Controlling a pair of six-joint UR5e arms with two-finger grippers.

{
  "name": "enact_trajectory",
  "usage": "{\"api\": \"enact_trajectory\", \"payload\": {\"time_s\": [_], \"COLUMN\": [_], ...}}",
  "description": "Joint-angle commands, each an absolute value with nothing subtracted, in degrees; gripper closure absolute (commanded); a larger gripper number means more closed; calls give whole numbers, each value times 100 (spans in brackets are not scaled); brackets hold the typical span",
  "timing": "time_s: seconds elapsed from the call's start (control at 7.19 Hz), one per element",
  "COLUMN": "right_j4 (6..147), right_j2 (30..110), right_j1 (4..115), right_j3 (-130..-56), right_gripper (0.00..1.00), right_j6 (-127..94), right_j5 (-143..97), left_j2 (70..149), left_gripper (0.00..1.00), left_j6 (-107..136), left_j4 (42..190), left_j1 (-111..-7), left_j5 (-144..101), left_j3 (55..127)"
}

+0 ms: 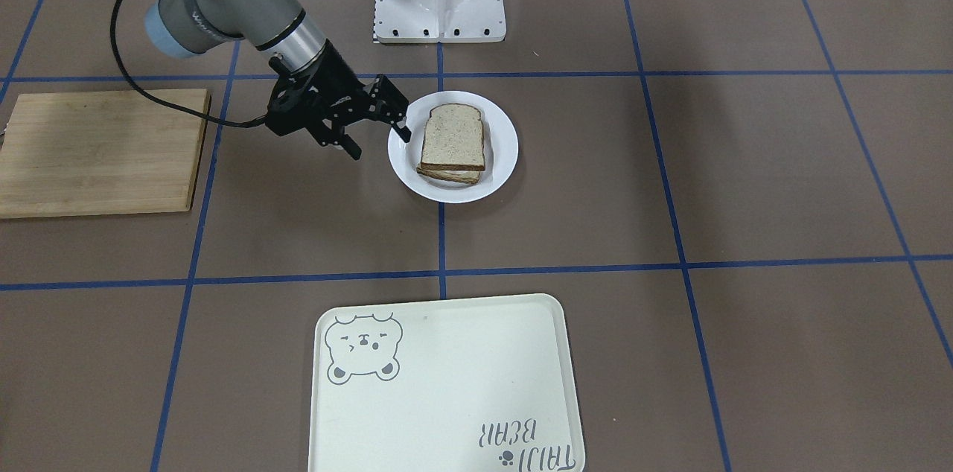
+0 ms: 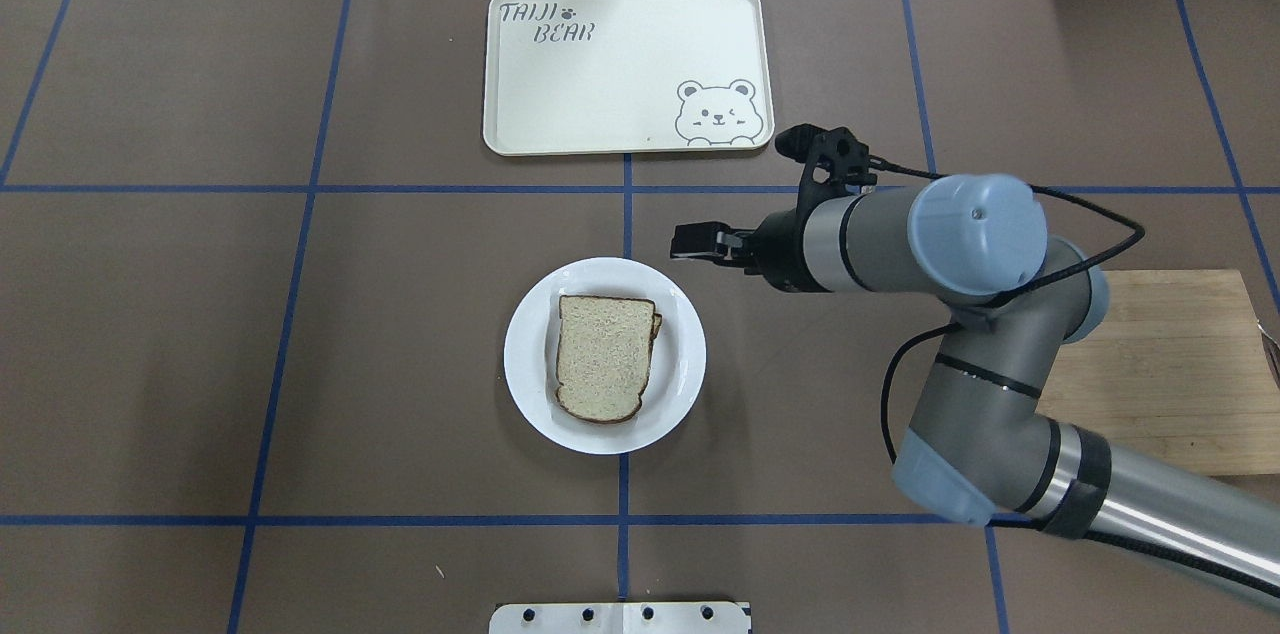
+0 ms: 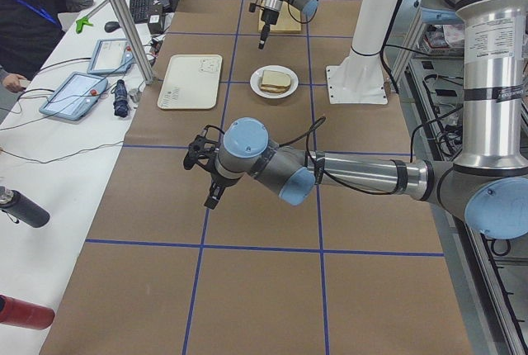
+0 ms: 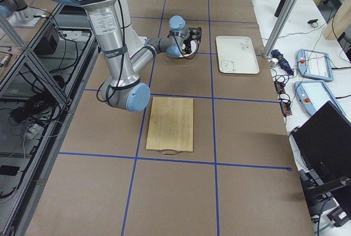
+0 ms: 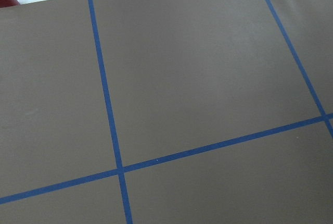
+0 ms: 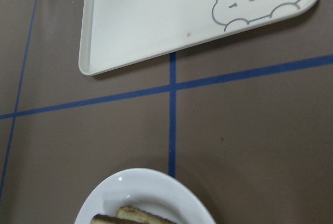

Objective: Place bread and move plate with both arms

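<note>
The bread [image 1: 453, 135] is sitting on the plate [image 1: 503, 159] on the bench, and the right end effector [image 1: 376, 138] is hanging just beside the rim, fingers apart and empty, so a bump could tip the plate.

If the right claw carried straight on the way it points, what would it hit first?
Probably the plate, at the rim nearest the right claw; depth is unclear, so the table beside it is possible.
</note>
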State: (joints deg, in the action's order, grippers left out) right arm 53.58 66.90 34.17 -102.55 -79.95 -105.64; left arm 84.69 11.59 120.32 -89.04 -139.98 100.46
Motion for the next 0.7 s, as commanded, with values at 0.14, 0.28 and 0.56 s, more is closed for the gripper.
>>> {"api": "enact_trajectory", "payload": {"time_s": [0.14, 0.28, 0.56], "right_j4": [6973, 7631, 8906], "right_j2": [6732, 6933, 7284], "right_j1": [5162, 5690, 6945], "right_j3": [-10240, -10196, -10029], "right_gripper": [0, 0, 0], "right_j6": [-6450, -5181, -2491], "right_j5": [-12046, -12311, -12785], "left_j2": [8787, 8885, 9078], "left_gripper": [1, 1, 1], "left_j6": [1178, 1282, 1545], "left_j4": [12173, 12208, 12278], "left_j1": [-8772, -8693, -8212], "left_j5": [-14019, -14019, -14027], "left_j3": [10055, 10055, 10081]}}
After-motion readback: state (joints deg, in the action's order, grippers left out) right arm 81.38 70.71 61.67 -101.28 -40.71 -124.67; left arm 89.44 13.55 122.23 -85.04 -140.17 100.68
